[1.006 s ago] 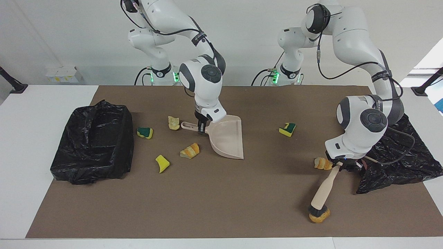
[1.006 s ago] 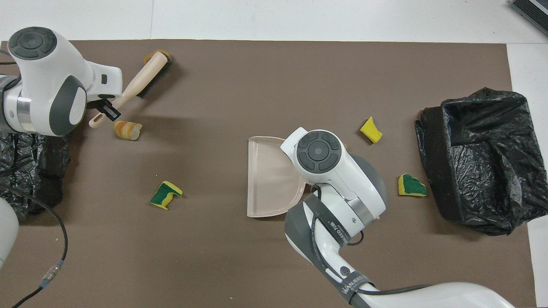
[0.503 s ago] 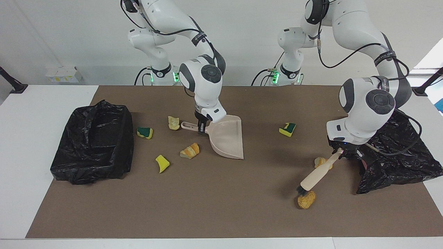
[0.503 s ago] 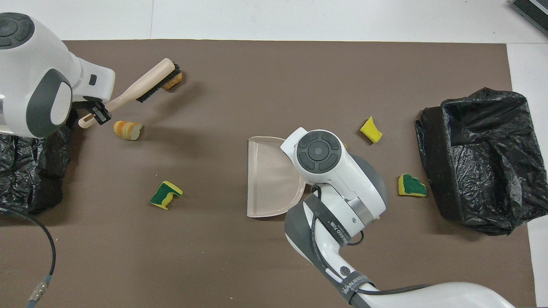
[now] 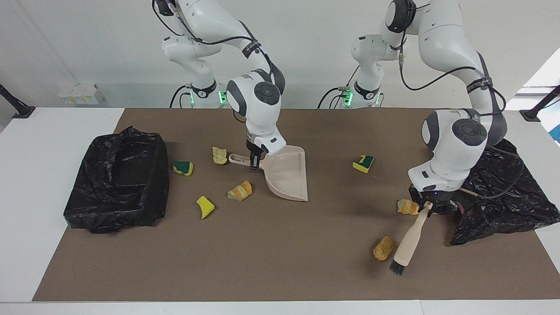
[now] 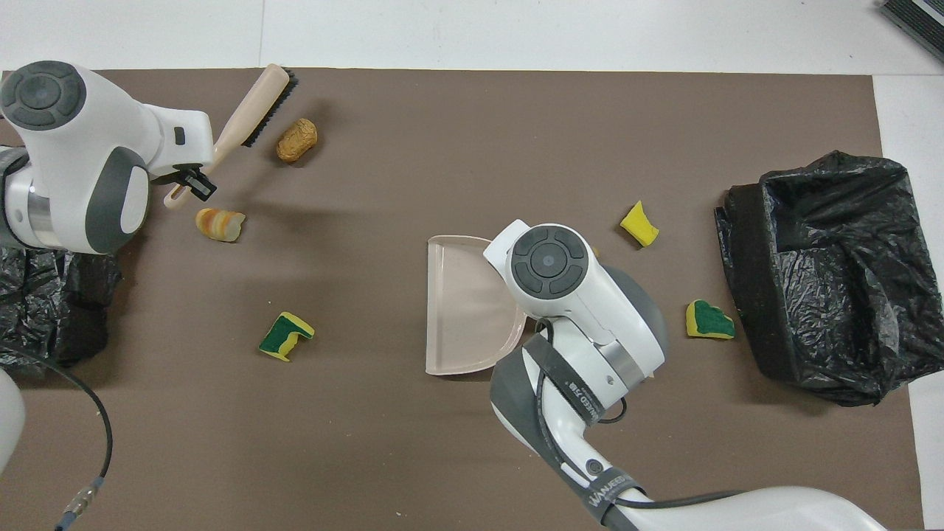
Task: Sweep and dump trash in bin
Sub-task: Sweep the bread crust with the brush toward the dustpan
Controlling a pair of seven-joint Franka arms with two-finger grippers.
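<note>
My left gripper (image 5: pixel 426 205) (image 6: pixel 188 184) is shut on the handle of the beige brush (image 5: pixel 409 243) (image 6: pixel 254 110), whose bristles (image 5: pixel 397 267) point down at the mat. A tan bread chunk (image 5: pixel 383 248) (image 6: pixel 296 139) lies right beside the bristles, and another bread piece (image 5: pixel 407 206) (image 6: pixel 219 223) lies by the gripper. My right gripper (image 5: pixel 253 161) is shut on the handle of the beige dustpan (image 5: pixel 286 175) (image 6: pixel 461 302), which rests on the mat. More trash lies around: a green-yellow sponge (image 5: pixel 363 163) (image 6: pixel 285 335), bread (image 5: pixel 240 190), a yellow sponge (image 5: pixel 204 206) (image 6: pixel 639 223).
The black-bagged bin (image 5: pixel 118 179) (image 6: pixel 826 273) stands at the right arm's end, with a green sponge (image 5: pixel 183 167) (image 6: pixel 709 319) and a bread chunk (image 5: pixel 219 155) between it and the dustpan. A crumpled black bag (image 5: pixel 503 192) (image 6: pixel 44 295) lies at the left arm's end.
The left gripper swept the brush toward the dustpan, pushing the bread chunk a short way along the mat, then swung the brush back off it. The right arm has not moved.
</note>
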